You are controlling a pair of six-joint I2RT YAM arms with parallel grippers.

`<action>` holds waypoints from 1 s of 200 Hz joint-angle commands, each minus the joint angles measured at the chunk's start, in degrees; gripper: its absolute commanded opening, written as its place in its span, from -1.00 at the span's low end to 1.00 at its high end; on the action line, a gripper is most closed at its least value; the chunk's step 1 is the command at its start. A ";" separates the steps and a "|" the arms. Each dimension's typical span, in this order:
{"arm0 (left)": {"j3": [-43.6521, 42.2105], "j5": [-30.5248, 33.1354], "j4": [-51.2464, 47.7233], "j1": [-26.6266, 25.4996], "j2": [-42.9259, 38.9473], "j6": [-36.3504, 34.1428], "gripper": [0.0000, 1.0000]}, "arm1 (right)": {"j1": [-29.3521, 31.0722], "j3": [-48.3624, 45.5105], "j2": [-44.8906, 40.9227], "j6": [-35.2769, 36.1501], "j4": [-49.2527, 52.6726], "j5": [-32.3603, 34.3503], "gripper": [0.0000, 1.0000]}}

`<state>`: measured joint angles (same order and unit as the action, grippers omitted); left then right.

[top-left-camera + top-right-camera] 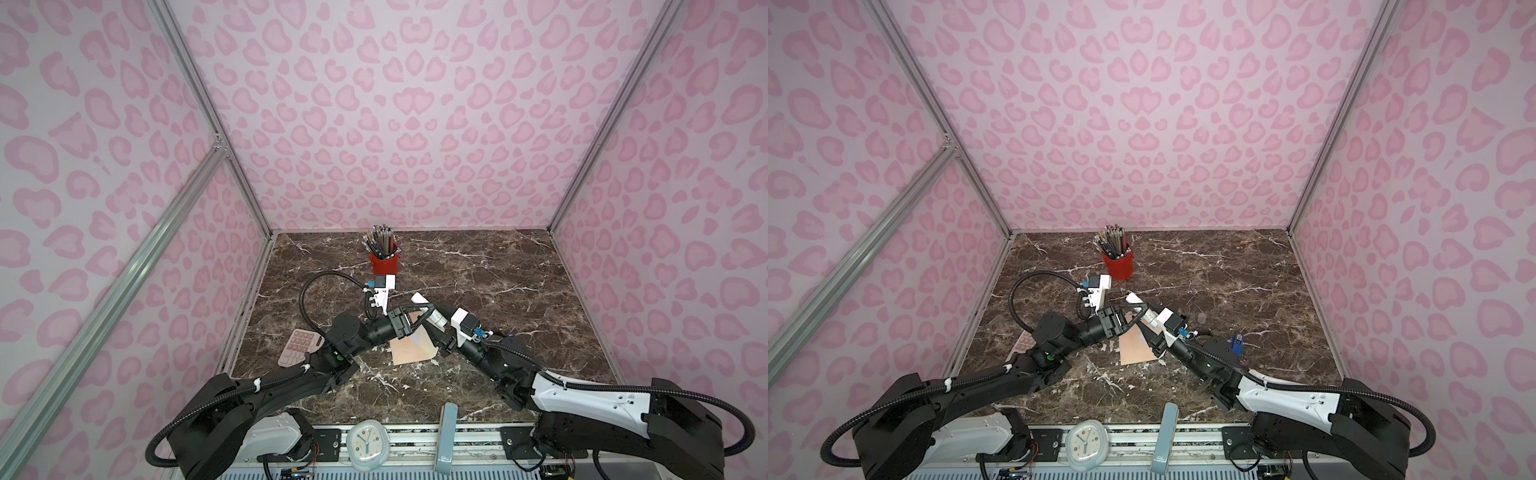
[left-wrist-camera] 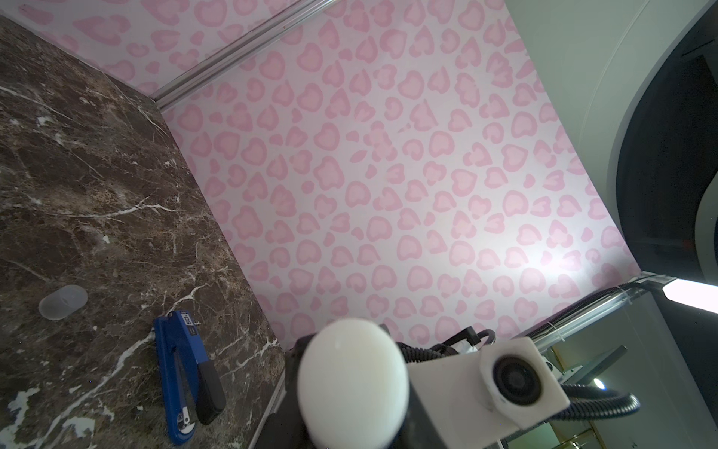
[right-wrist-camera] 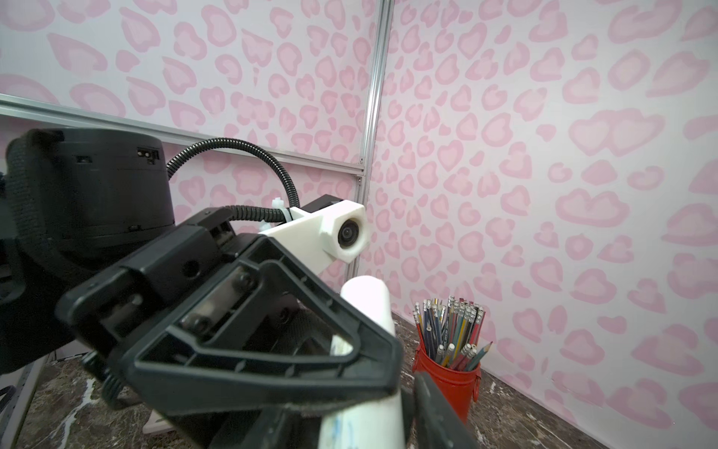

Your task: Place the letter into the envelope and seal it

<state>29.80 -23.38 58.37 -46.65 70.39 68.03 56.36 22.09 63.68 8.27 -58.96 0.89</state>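
With the letter unseen, presumably inside the envelope (image 1: 409,351), sealing is left to do — left fingers (image 3: 272,375) clench the glue stick (image 3: 367,299), while the right fingers' (image 3: 439,412) grip cannot be told.

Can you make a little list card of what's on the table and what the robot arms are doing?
Table: dark marble
Envelope: peach, flat on the table, partly hidden by the arms
Letter: not visible
Glue stick: white, held off the table between both end effectors
Left end effector: closed on the glue stick
Right end effector: around the glue stick; grip unclear
Loose cap: clear, lying on the table
Also there: red pencil cup, pink calculator, blue tool
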 commanded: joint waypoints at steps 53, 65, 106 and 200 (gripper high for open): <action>1.74 -1.92 3.66 -1.46 2.58 1.13 -0.93 | -0.02 0.90 0.53 2.26 -1.38 3.59 -0.22; 1.75 -1.93 4.30 -1.83 3.62 1.54 -0.93 | -0.03 0.94 0.65 2.41 -1.53 3.68 -0.27; 1.99 -2.06 4.24 -2.39 5.54 2.13 -0.91 | -0.06 1.12 0.23 2.89 -0.78 3.84 -0.55; 3.11 -1.75 -2.46 -2.26 4.48 -0.53 -0.30 | -0.03 1.83 -4.94 4.74 9.70 4.58 -0.97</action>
<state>32.45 -19.59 59.22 -48.45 74.98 68.79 56.29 23.46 59.51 12.67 -50.89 6.17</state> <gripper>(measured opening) 0.322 0.310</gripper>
